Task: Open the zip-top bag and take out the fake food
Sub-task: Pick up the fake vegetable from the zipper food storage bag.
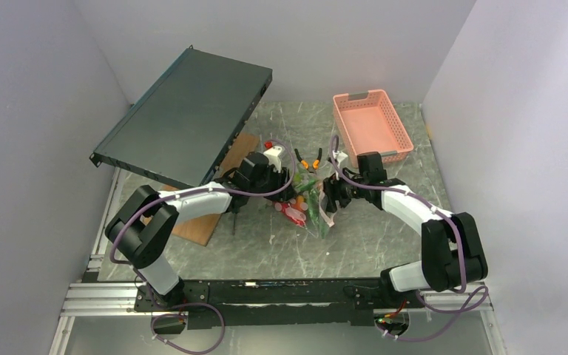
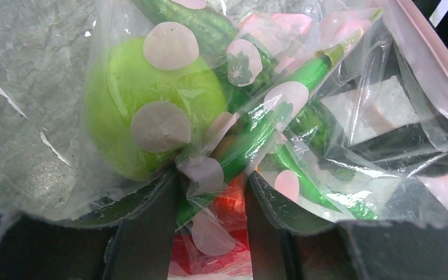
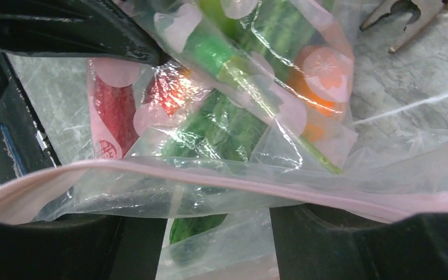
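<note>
Bag [image 1: 307, 211], tabletop [image 1: 384, 237] centre, food [image 3: 221, 128] inside; left claw [image 2: 213, 175] straddling its film, grip uncertain; right claw [image 3: 210, 216] agape, zip strip [image 3: 338, 195] across it; apple [image 2: 146, 111] in left wrist view; pliers [image 3: 402, 14] in right wrist's, not left's

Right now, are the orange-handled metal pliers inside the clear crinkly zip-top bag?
No, the orange-handled pliers lie on the marbled table, outside the clear bag.

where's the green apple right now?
Left wrist view, left side: the green apple sits inside the zip-top bag, against the cucumbers, just ahead of the left gripper.
</note>
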### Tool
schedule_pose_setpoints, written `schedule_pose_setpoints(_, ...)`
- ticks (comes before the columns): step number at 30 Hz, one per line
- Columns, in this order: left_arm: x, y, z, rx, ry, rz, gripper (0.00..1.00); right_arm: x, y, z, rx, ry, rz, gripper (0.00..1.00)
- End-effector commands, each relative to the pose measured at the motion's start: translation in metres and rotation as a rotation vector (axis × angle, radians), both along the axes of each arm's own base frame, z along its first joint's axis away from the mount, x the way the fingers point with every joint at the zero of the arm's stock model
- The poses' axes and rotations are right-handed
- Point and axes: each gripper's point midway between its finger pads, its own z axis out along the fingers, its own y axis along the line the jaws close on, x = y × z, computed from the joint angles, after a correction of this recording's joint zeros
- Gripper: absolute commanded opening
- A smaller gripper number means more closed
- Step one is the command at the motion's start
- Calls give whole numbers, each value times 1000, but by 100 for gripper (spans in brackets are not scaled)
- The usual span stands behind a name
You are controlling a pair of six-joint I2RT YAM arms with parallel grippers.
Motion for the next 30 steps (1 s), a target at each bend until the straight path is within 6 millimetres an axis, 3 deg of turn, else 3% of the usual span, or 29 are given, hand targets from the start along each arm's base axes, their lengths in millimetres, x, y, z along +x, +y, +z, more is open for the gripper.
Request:
schedule_pose_setpoints(1, -19, -8, -9, -16, 64, -43, 46, 20, 1, 14, -11, -67, -30, 54)
schedule_pose_setpoints(4, -15, -1, -9, 17, 48, -11, 39, 21, 0, 23, 3, -81, -27, 35)
schedule_pose_setpoints(9, -10, 13, -8, 97, 7, 14, 38, 11, 0, 60, 165, -82, 11, 13)
schedule_pose_setpoints(13, -4, 18, 5, 122, -51, 16, 39, 3, -5, 86, 313, -59, 31, 8)
schedule_pose_setpoints(16, -2, 15, 27, 91, -117, -3, 40, -2, -8, 94, 408, 14, 15, 6)
schedule_pose_setpoints(20, -4, 11, 64, 44, -224, -38, 46, -1, -12, 93, 460, 92, -14, 1)
schedule_pose_setpoints(26, -24, 0, 116, -8, -376, -94, 68, 10, -15, 81, 461, 197, -148, 0)
schedule_pose_setpoints(30, -37, -2, 130, -22, -388, -85, 74, 21, -20, 75, 446, 240, -274, 0)
